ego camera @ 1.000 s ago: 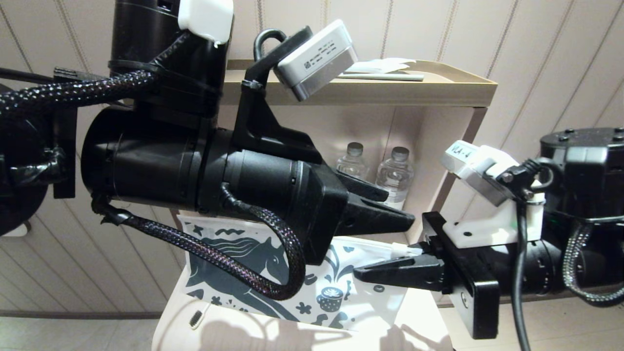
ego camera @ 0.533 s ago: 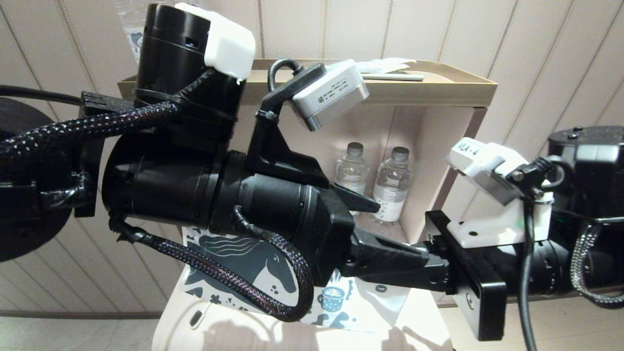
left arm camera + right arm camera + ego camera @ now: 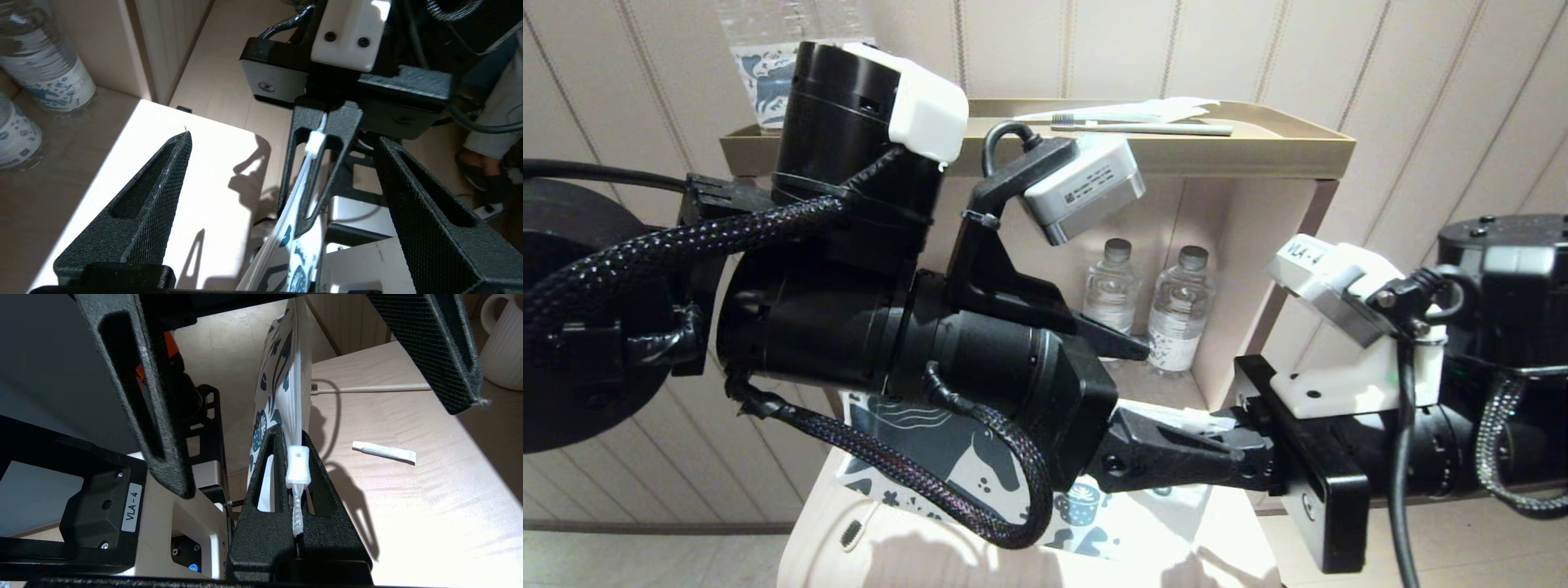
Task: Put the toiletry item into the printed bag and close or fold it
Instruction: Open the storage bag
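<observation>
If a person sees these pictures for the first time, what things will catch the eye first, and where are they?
First comes the printed bag, white with a dark horse, held up in the air at the centre of the head view. The right gripper is shut on its top edge, where a small white slider sits. The left gripper faces it, open, its fingers on either side of the right gripper. Behind, two water bottles stand in the shelf.

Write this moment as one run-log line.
right gripper: shut on bag zip edge | left gripper: open around it | tube: on table
</observation>
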Controlling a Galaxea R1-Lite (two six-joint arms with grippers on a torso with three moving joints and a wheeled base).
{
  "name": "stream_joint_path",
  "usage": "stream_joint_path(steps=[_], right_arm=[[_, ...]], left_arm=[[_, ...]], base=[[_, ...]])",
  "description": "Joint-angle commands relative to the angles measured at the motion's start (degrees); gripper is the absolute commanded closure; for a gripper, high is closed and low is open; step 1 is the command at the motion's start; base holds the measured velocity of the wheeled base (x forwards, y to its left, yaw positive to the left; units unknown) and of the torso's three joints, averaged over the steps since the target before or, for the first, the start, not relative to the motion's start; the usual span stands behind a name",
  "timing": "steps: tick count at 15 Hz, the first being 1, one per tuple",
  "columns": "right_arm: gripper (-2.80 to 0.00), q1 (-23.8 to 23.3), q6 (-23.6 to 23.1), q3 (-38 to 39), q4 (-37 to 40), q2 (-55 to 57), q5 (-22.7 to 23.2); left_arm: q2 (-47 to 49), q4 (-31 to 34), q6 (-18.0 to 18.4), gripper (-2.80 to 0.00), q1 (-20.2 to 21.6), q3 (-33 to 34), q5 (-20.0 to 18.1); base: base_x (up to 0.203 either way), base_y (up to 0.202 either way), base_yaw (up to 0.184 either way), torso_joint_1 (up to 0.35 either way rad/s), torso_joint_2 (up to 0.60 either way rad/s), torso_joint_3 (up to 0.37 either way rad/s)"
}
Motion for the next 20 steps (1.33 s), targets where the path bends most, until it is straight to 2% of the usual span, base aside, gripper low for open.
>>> stream_joint_path(steps=[1, 2, 12, 13, 20], right_arm=[[0.0, 0.04, -0.03, -0.07, -0.17, 0.16, 0.28], [0.0, 0.04, -0.03, -0.04, -0.17, 0.16, 0.27], [0.0, 0.04, -0.03, 0.01, -0.26, 0.24, 0.27], [0.0, 0.04, -0.03, 0.01, -0.26, 0.24, 0.35], [0.0, 0.04, -0.03, 0.01, -0.34, 0.33, 0.27]], left_arm=[[0.22, 0.03, 0.93, -2.8, -0.05, 0.64, 1.08], [0.25, -0.13, 1.8, -2.8, -0.05, 0.85, 1.77], [-0.18, -0.95, 2.17, -2.8, -0.05, 0.77, 2.15], [-0.19, -1.01, 2.17, 0.0, -0.05, 0.93, 2.15], [-0.28, -0.92, 2.09, 0.0, -0.05, 1.02, 1.45]], base=[[0.0, 0.0, 0.0, 0.0, 0.0, 0.0], [0.0, 0.0, 0.0, 0.0, 0.0, 0.0], [0.0, 0.0, 0.0, 0.0, 0.0, 0.0], [0.0, 0.0, 0.0, 0.0, 0.0, 0.0], [0.0, 0.0, 0.0, 0.0, 0.0, 0.0]])
